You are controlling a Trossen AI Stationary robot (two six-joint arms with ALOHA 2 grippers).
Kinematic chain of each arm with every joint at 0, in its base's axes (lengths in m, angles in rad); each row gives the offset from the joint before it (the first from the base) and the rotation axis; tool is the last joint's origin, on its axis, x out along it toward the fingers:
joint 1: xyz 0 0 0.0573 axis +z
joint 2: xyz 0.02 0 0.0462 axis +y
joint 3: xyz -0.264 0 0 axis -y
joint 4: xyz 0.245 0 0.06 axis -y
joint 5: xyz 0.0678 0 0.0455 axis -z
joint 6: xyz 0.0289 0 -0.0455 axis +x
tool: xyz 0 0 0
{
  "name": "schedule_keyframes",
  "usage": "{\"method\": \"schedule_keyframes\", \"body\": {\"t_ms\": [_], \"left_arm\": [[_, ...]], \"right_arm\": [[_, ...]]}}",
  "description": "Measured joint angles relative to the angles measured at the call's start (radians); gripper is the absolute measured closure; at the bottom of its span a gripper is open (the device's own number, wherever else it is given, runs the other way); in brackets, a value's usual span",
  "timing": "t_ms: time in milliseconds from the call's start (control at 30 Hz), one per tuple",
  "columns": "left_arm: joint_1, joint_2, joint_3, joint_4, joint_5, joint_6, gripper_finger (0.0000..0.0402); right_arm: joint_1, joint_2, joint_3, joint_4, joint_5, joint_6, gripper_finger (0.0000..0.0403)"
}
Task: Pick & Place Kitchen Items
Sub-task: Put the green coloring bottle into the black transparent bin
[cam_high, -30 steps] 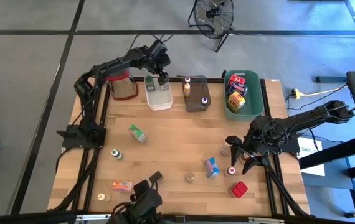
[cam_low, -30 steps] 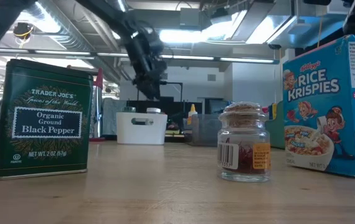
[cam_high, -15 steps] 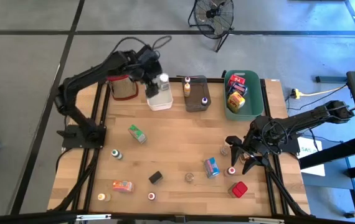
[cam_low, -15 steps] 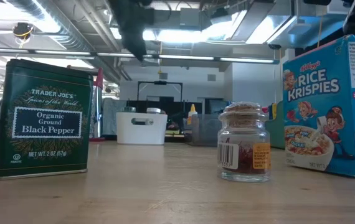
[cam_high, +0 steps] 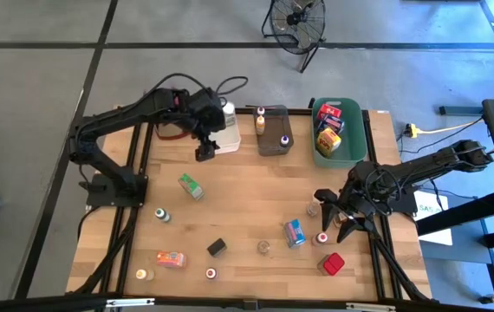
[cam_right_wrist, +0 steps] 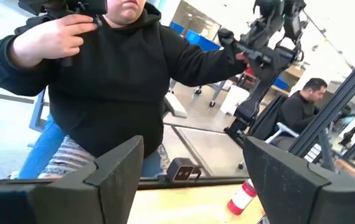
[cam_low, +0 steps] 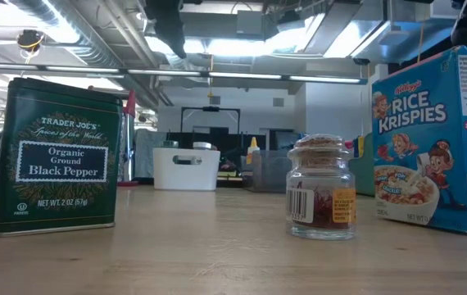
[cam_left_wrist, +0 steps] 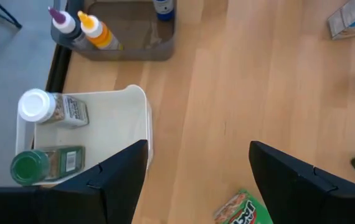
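Note:
Kitchen items lie scattered on the wooden table: a green box, a dark pepper tin, a small glass jar, a blue cereal box and a red-capped bottle. My left gripper hangs open and empty above the table, just on the near side of the white tub. In the tub lie a white-capped bottle and a green-capped bottle. My right gripper waits open and level at the table's right side, holding nothing.
A grey tub holding bottles and a green tub holding boxes stand along the far edge, with a red-topped metal grater behind my left arm. More small items sit near the front edge. A person in a black hoodie stands beyond the table.
My left gripper has risen from over the white tub and swung toward the table's near edge, staying open and empty. The two bottles stay lying in the tub.

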Motion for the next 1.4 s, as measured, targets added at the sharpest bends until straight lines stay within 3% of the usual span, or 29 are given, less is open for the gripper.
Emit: {"method": "schedule_keyframes", "body": {"t_ms": [400,933,1167,1400], "left_arm": [[-0.008,0.013,-0.001,0.011,0.058,-0.008,0.012],[-0.013,0.013,-0.096,-0.062,0.064,-0.102,0.0053],[-0.122,0.006,-0.095,-0.193,0.135,-0.224,0.0052],[-0.237,0.007,-0.095,-0.227,0.073,-0.306,0.0052]], "right_arm": [[0.001,0.0,0.0,0.022,-0.001,0.0,0.0123],[0.0,0.0,0.0,0.013,-0.008,0.007,0.0123],[0.0,0.0,0.0,0.0,-0.008,0.001,0.0123],[0.0,0.0,0.0,0.001,-0.008,-0.003,0.0123]]}}
